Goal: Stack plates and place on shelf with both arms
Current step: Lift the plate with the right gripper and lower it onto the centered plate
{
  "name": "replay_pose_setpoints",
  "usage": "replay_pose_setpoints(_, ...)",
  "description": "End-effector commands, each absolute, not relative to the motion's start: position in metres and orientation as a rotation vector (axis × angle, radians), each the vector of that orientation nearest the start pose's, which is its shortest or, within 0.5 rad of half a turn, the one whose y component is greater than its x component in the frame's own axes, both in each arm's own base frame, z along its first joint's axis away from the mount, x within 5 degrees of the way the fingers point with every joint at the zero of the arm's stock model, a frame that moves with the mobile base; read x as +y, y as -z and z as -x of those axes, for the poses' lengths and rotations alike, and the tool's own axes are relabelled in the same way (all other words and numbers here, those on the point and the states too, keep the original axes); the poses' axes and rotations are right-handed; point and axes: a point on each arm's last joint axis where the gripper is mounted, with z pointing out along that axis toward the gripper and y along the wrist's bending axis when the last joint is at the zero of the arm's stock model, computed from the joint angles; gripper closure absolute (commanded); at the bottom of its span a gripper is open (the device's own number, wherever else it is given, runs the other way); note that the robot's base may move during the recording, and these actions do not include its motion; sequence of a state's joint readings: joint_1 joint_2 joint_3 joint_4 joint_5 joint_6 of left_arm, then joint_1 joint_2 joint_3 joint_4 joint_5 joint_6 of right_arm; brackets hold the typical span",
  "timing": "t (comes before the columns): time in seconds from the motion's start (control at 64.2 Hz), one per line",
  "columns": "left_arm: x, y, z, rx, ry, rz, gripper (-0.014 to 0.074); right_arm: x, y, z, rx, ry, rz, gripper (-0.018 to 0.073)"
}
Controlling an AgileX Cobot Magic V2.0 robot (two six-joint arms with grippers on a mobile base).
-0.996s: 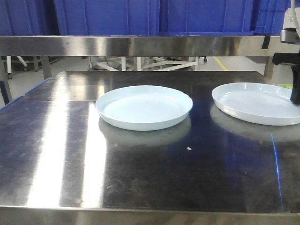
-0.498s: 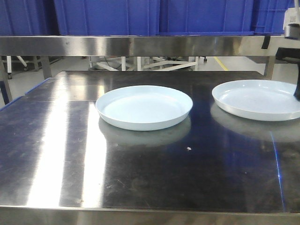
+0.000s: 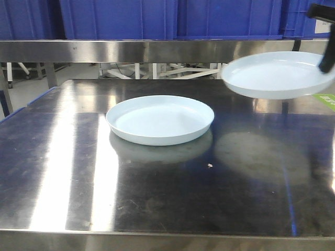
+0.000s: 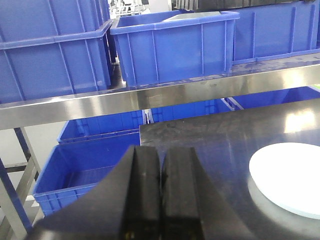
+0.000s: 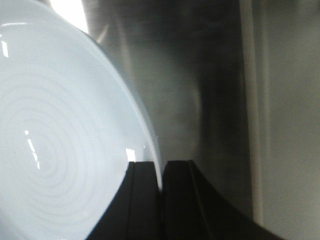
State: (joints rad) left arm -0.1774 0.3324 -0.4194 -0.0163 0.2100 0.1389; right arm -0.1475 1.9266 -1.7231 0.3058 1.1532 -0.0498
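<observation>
The right tool [image 5: 161, 172] pinches the rim of the held plate [image 3: 276, 75]. The plate hangs clear of the table [image 3: 63, 157], face up and near level, spreading leftward from the tool. The left tool [image 4: 160, 167] is pressed together. The second plate [image 4: 287, 177] lies flat ahead-right of it, and the shelf [image 4: 150, 100] rail with blue crates [image 4: 175, 45] stands ahead.

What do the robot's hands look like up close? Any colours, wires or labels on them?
Both the left gripper and right gripper are matte black: two smooth, flat fingers each, narrow at the tips and flaring wider toward the base. No wires or markings show.
</observation>
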Motion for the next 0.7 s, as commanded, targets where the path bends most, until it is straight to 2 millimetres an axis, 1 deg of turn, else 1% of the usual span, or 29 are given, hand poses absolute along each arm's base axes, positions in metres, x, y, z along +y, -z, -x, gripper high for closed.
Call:
replay_pose_setpoints(0.0,-0.014,-0.333,-0.077,1.473,0.05,-0.22,0.0513,-0.005,-0.324,-0.407,2.652,-0.473,-0.169,0.0503)
replay_pose_setpoints(0.078,-0.014,-0.333,-0.077,1.473,0.05,-0.22,0.0513,0.024,-0.324,-0.41,2.635,-0.503,-0.108,0.0503)
replay_pose_setpoints(0.171,-0.014,-0.333,-0.077,1.473,0.05,-0.22,0.0513,0.058,-0.32,-0.414,2.609,-0.539,-0.084,0.0503)
replay_pose_setpoints(0.327,-0.014,-0.333,-0.077,1.473,0.05,-0.22,0.0513,0.101,-0.297,-0.42,2.652,-0.575,-0.01,0.0503)
replay_pose_setpoints(0.451,-0.014,-0.333,-0.077,1.473,0.05,-0.22,0.0513,0.123,-0.284,-0.421,2.67,-0.589,0.039,0.0503)
replay_pose_setpoints(0.498,-0.014,-0.333,-0.077,1.473,0.05,-0.22,0.0513,0.129,-0.279,-0.422,2.678,-0.591,0.05,0.0503)
replay_pose_setpoints(0.607,-0.014,-0.333,-0.077,1.473,0.05,-0.22,0.0513,0.135,-0.272,-0.423,2.698,-0.593,0.066,0.0503)
replay_pose_setpoints(0.685,-0.014,-0.333,-0.077,1.473,0.05,-0.22,0.0513,0.136,-0.268,-0.424,2.708,-0.591,0.063,0.0501)
